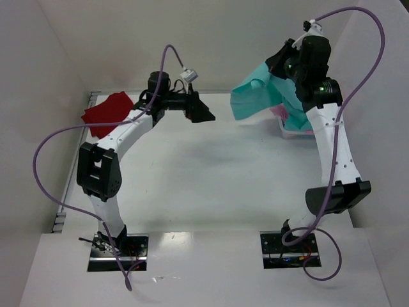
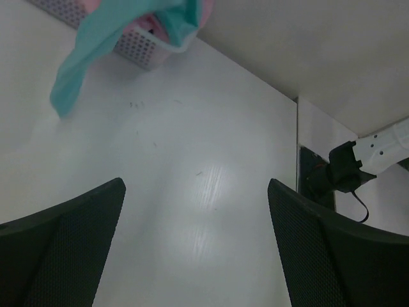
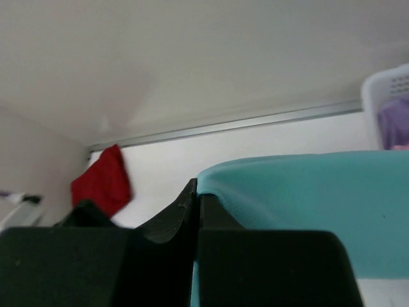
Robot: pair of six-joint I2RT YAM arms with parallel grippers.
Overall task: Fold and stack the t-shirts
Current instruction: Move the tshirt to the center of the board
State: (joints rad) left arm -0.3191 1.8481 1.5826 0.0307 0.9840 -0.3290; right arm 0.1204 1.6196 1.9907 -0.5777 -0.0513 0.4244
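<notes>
- We have the right gripper (image 3: pixel 195 195) clamped shut on an edge of the teal t-shirt (image 1: pixel 261 94), held high at upper right of the top view
- Shirt hangs off it, its lower part over the white basket (image 2: pixel 142 48)
- Pink fabric (image 2: pixel 137 28) and purple fabric (image 3: pixel 395 121) sit in that basket
- Left gripper (image 2: pixel 196 187) is spread wide, gripping nothing, over the table (image 1: pixel 211 179) at upper centre-left
- Dark red t-shirt (image 1: pixel 105 114) lies folded at upper left, behind the left arm
</notes>
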